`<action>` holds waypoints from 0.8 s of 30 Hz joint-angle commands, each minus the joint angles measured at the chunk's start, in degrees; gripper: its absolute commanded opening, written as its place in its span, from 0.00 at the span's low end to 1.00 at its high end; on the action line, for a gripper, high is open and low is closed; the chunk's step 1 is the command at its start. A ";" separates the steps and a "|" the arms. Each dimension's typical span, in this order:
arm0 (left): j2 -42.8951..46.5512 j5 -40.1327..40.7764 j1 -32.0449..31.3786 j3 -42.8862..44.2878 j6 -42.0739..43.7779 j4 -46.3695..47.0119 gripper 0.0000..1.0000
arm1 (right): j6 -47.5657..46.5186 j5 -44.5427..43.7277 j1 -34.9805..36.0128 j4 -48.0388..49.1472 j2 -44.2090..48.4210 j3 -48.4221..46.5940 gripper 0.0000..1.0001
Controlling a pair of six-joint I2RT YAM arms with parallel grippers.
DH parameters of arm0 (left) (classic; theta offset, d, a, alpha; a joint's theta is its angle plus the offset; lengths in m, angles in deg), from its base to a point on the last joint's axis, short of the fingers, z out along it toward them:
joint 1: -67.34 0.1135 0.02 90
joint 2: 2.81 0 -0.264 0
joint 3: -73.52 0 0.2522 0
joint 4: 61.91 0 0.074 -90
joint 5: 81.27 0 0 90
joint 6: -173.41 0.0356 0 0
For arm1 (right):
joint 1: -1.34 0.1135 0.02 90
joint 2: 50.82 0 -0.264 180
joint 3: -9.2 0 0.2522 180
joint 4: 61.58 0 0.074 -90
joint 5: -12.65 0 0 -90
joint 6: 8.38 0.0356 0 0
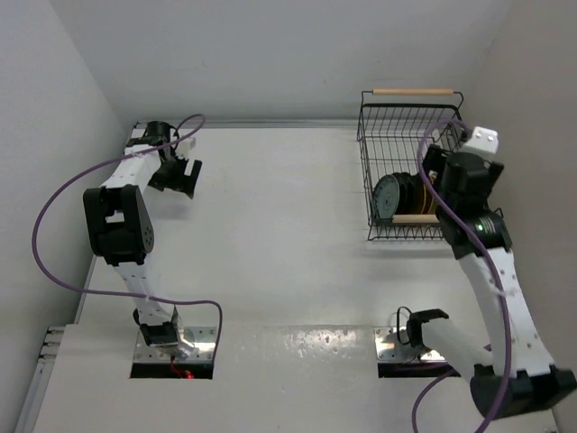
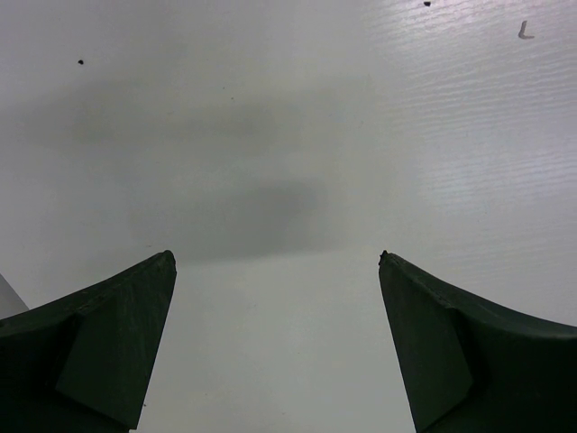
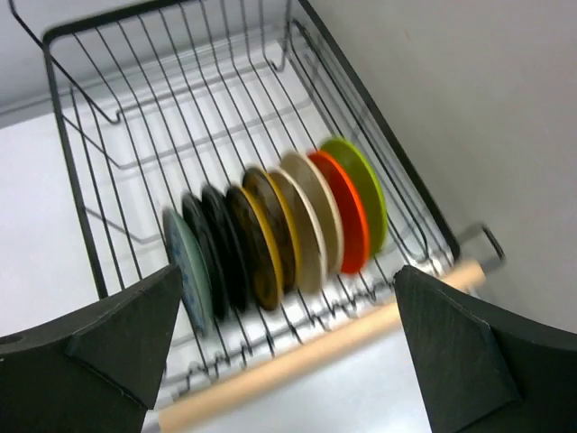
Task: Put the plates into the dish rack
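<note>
The dish rack (image 1: 397, 135), a black wire basket with pale wooden handles (image 3: 315, 356), stands at the back right of the table. Several plates (image 1: 398, 196) stand on edge in a row at its near end: blue-grey (image 3: 183, 262), black (image 3: 214, 251), mustard-yellow (image 3: 260, 239), cream (image 3: 313, 219), orange-red (image 3: 350, 212) and lime green (image 3: 362, 183). My right gripper (image 3: 288, 271) hangs open just above the near handle and the row, holding nothing. Far off at the back left, my left gripper (image 2: 275, 257) is open over bare table, also empty.
The rack sits close to the right wall (image 3: 469, 108); its far half (image 3: 180, 99) holds no plates. The left arm (image 1: 117, 216) stretches along the left wall. Purple cables (image 1: 54, 225) loop off both arms. The right wrist view is blurred by motion.
</note>
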 commanded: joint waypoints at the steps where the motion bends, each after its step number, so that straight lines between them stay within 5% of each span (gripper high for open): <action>1: 1.10 -1.71 0.13 2.52 -0.43 0.21 1.00 | 6.18 5.61 -2.53 -11.99 7.14 4.09 1.00; 6: -0.22 -5.49 0.13 4.55 -1.57 0.21 1.00 | 21.09 -0.98 -3.77 -28.16 14.64 13.66 1.00; 10: -1.27 -6.20 -0.48 5.16 -1.57 0.21 1.00 | 32.71 1.99 -3.85 -32.76 21.50 22.70 1.00; 14: -1.27 -6.20 -2.32 3.85 -1.57 0.21 1.00 | 36.76 7.10 -3.68 -31.71 28.27 29.76 1.00; 24: 1.09 -6.20 -5.05 -0.02 -2.10 1.79 1.00 | 38.97 6.58 -3.50 -33.20 29.86 28.80 1.00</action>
